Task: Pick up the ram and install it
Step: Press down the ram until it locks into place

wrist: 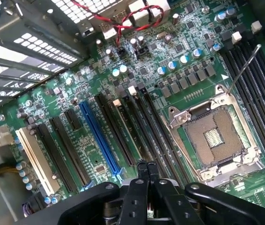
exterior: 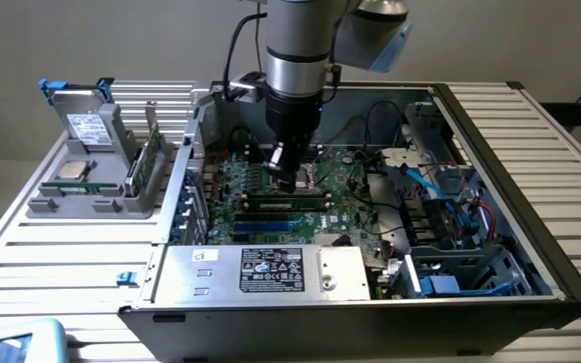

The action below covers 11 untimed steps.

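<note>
Ram (exterior: 288,201): 2 sticks, one on edge in a black slot mid-motherboard (wrist: 99,89), right under the gripper (exterior: 287,178), one in the grey holder. Jaws together, nothing between them; the tips meet in the wrist view (wrist: 146,169). One open PC case (exterior: 492,151) sits on the slatted table (exterior: 58,257); its walls hem the arm in, w/ cables crowding the exterior view's right. One grey holder (exterior: 63,204) near the table's edge on the exterior view's left carries 1 drive (exterior: 91,125), 1 processor chip (exterior: 73,168), 1 green card (exterior: 141,168) and 1 ram stick. One power-supply label (exterior: 270,269), text unreadable.
</note>
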Available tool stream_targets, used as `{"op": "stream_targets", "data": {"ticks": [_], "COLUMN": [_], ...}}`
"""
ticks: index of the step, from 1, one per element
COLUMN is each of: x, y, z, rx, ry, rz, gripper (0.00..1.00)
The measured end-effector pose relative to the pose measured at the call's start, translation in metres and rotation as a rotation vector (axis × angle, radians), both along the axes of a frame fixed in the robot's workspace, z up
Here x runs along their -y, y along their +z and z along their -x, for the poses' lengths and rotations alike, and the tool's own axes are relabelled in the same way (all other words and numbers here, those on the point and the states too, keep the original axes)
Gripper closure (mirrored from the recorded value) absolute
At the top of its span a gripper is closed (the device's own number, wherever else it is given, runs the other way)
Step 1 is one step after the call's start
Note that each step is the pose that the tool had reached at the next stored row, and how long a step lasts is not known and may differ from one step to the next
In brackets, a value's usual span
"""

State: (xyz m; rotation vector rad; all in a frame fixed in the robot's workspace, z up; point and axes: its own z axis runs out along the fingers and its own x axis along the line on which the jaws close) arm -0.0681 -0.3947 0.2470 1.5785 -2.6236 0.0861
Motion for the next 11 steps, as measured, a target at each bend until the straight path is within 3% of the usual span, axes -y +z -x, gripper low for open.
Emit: {"op": "stream_targets", "data": {"ticks": [11], "x": [0.0], "y": [0.0], "z": [0.0], "rx": [-0.0001], "ry": [-0.163], "rz": [0.0001], "gripper": [0.89]}}
